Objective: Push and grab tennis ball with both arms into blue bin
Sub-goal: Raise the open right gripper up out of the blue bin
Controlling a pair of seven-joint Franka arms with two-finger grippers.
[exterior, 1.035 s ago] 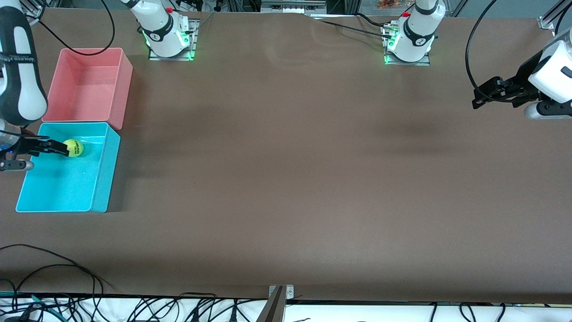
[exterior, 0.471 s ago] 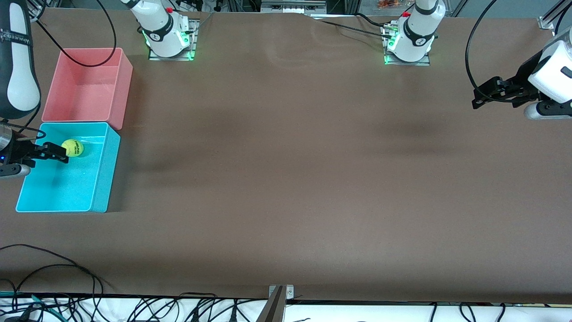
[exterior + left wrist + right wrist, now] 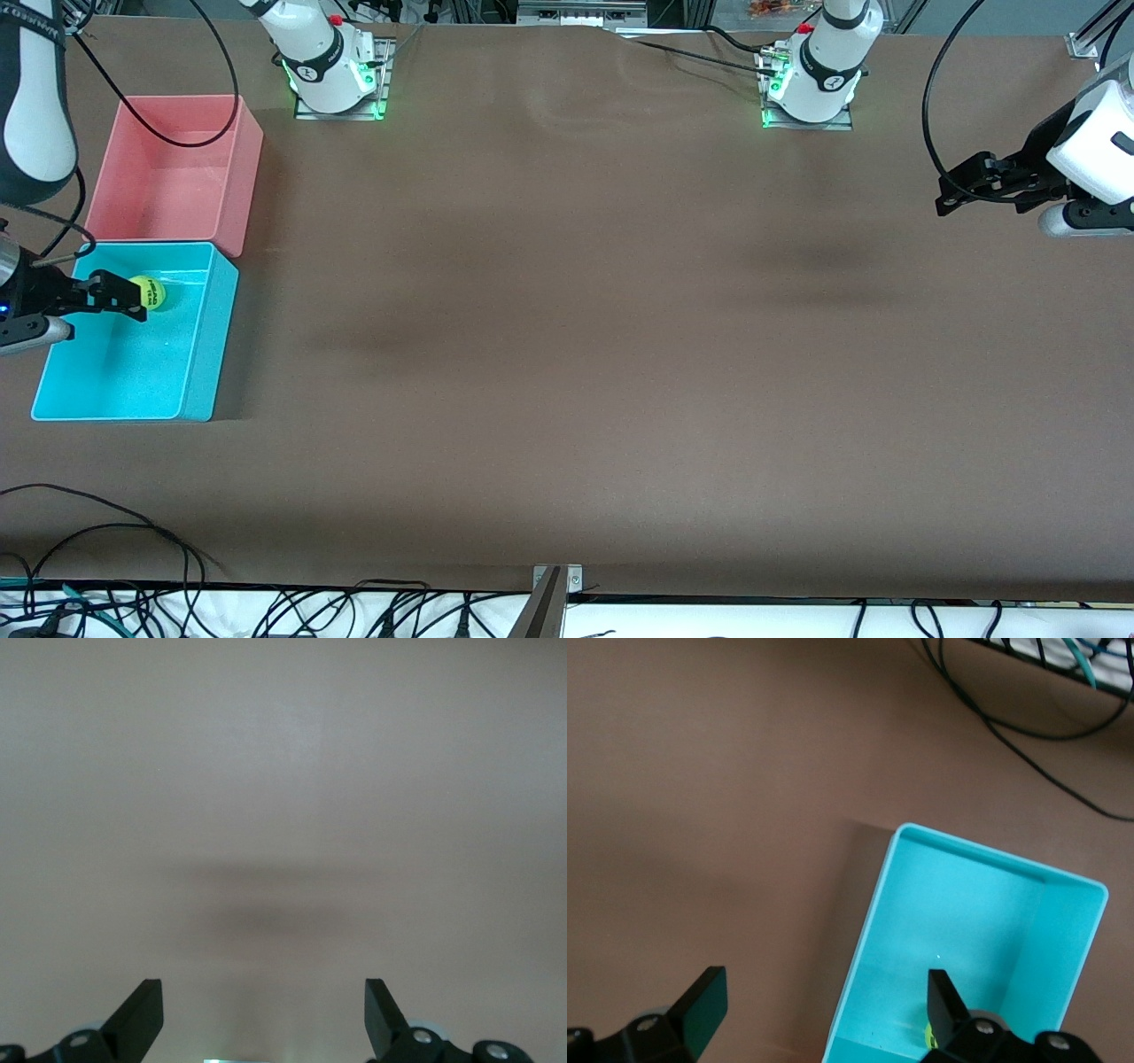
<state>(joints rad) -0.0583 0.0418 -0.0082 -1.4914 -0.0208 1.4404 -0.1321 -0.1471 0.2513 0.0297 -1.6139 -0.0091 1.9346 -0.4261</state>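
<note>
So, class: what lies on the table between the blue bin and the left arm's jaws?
Nothing but bare brown table; the front view shows that whole stretch from the blue bin to the left gripper with no object on it.

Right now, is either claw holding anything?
Nothing. The tennis ball lies loose in the blue bin; the right gripper above and the left gripper are open.
</note>
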